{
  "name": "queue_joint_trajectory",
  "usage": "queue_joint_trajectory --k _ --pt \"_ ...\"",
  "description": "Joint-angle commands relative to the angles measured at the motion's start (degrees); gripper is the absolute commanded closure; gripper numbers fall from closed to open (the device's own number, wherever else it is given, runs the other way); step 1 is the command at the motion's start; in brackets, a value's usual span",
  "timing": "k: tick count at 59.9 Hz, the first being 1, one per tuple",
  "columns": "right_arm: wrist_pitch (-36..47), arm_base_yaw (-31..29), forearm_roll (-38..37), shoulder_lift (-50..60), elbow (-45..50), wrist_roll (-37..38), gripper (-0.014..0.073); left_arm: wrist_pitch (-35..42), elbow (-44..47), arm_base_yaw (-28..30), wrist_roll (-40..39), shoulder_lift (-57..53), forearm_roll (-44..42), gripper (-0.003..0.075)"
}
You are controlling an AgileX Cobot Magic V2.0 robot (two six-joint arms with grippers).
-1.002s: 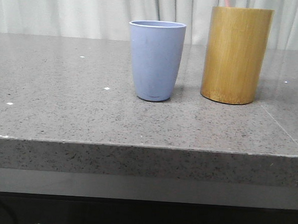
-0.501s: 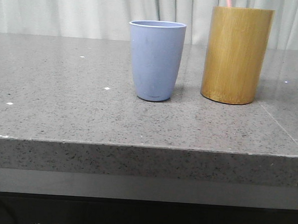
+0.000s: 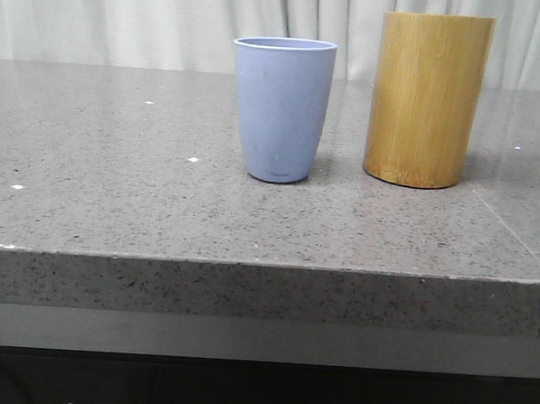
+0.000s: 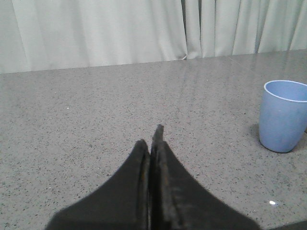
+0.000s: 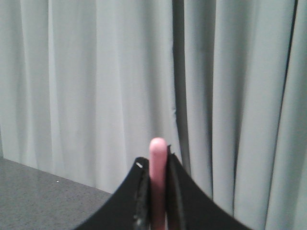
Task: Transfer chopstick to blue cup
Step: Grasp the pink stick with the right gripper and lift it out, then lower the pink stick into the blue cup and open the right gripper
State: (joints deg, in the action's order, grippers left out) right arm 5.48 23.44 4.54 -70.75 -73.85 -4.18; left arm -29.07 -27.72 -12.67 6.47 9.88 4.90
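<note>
Chopstick (image 5: 158,182): pale pink, rounded tip, upright, pinched between the two black fingers of the right tool (image 5: 156,191); its tip stands just above the fingertips, with a pale curtain (image 5: 86,86) behind it. Its lower length is hidden, so how far it hangs cannot be told.
Right tool: pressed onto the chopstick from both sides.
Blue cup (image 3: 282,108): upright on the grey speckled tabletop (image 3: 143,195), open mouth up, near the middle of the front view; what lies inside cannot be seen.
Bamboo cylinder (image 3: 427,100): taller, yellow-brown, upright, just to the right of the blue cup, apart from it.
Left tool (image 4: 153,143): fingers pressed together, nothing between them, low over bare tabletop, well to the left of the blue cup.
</note>
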Motion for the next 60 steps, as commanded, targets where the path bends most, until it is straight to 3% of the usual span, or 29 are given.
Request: queue_joint_trajectory --k 1,18,42,47,60 --pt "4.56 2.04 -0.49 0.77 -2.01 -0.58 0.0634 4.67 -1.31 -0.02 -0.52 0.65 0.71 0.0739" --pt "5.43 11.74 -0.42 -4.64 -2.01 -0.53 0.0634 4.67 -1.31 -0.02 -0.52 0.65 0.71 0.0739" --pt "2.92 12.41 2.4 -15.5 -1.83 -0.53 0.0624 4.67 -1.31 -0.02 -0.52 0.65 0.71 0.0739" --pt "2.29 12.41 2.94 -16.46 -1.83 -0.53 0.058 4.67 -1.31 -0.02 -0.52 0.65 0.71 0.0739" --pt "1.61 12.41 3.02 -17.02 -1.83 -0.53 0.0369 4.67 -1.31 -0.02 -0.52 0.65 0.71 0.0739"
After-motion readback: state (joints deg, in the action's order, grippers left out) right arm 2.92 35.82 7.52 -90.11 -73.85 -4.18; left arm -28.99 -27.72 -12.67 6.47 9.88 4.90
